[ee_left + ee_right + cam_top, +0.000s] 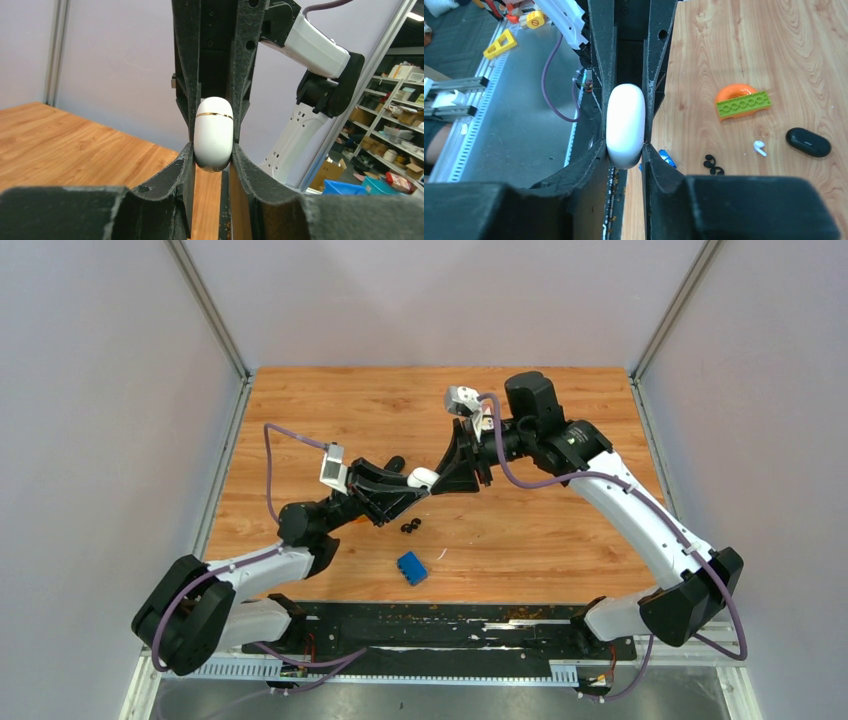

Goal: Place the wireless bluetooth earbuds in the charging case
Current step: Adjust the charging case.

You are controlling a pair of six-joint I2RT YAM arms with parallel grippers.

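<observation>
A closed white charging case (422, 478) is held above the table between both grippers. My left gripper (408, 487) is shut on its one end, with the case (214, 132) between the jaws (212, 150). My right gripper (441, 476) is shut on the other end, with the case (625, 125) between its jaws (625, 148). Two black earbuds (410, 527) lie together on the table below, also in the right wrist view (713, 165). One white earbud (759, 147) lies near a closed black case (808, 142). The other white earbud is out of view.
A small blue object (411, 568) lies near the front, also in the right wrist view (667, 157). An orange ring with a green brick (742, 100) sits on the wood. The black case (395, 462) shows partly behind the left gripper. A small white scrap (441, 553) lies by the blue object.
</observation>
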